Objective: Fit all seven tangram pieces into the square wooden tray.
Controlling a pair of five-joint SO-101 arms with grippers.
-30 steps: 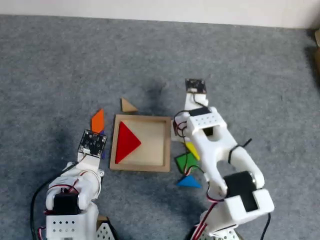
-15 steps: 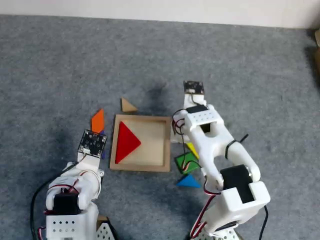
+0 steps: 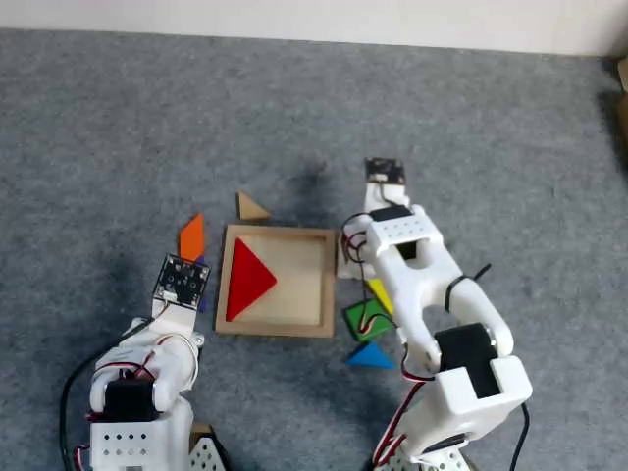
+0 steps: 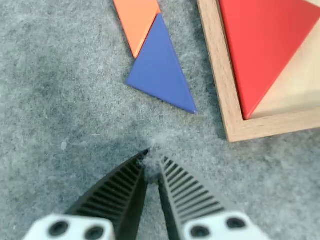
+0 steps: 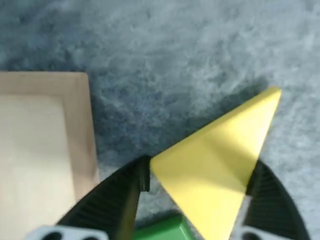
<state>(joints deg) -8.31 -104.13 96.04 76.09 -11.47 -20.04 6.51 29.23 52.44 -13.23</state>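
Right gripper: jaws set around the yellow triangle, one finger at a corner and the other against the opposite edge. I read it as closing on the piece, not yet pinching it. I cannot tell whether the piece is off the carpet.

The yellow triangle sits just outside the tray, on the side nearest the right arm. A strip of bare grey carpet lies between its near corner and the tray's wooden rim. A green piece is close against the yellow one, further from the tray's far corner.

Left gripper: fingers pressed together, nothing between them, tips low over the carpet just off the tray's near corner on the left arm's side.

A dark blue triangle lies beside that rim, apart from it. Its tip touches an orange piece.

Inside the tray, a red triangle lies with its long edge along the rim on the left arm's side. The rest of the floor is bare wood.

A tan triangle lies just beyond the tray's far rim. A light blue triangle lies off the near corner on the right arm's side, past the green piece.
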